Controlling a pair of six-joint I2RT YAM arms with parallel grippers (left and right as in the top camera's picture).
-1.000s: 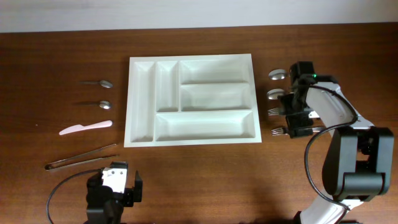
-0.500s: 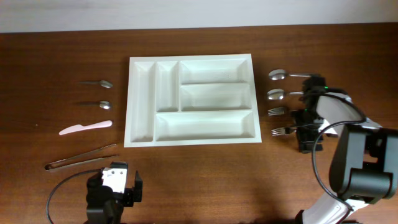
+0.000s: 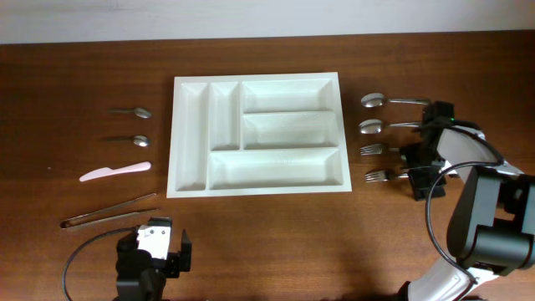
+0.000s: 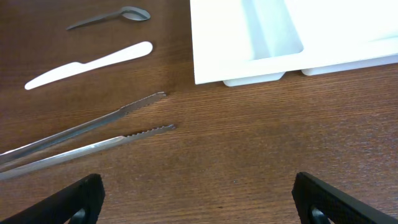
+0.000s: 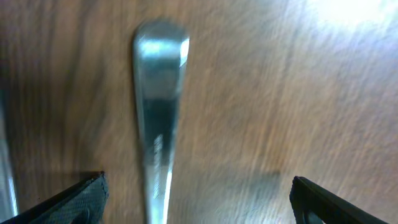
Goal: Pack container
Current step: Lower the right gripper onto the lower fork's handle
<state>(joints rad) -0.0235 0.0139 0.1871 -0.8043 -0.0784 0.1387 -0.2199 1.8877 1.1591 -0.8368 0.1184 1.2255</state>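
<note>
**Two robot arms at a wooden table with a white cutlery tray in the middle**

Nearest the robot, the left gripper (image 3: 155, 251) sits low over the brown table (image 3: 276, 242). Its fingers are spread wide with nothing between them. Just beyond it lie metal tongs (image 3: 109, 211), their serrated tips parted. Further on is a white plastic knife (image 3: 115, 172), then a near small spoon (image 3: 134, 140) and a far small spoon (image 3: 132, 110), all well apart from one another.

The cutlery tray (image 3: 259, 191) lies flat at the centre of the table, to the right of these utensils. Its two narrow compartments are on the left and its three long ones on the right.

To the right of the tray, the right gripper (image 3: 422, 167) hangs over the handles of a near fork (image 3: 378, 176) and a far fork (image 3: 372, 150). Its fingers are wide open. A metal handle (image 5: 158, 124) lies on the wood between them, ungripped; I cannot tell which fork it belongs to. Beyond the forks lie a near large spoon (image 3: 374, 127) and a far large spoon (image 3: 374, 100).
</note>
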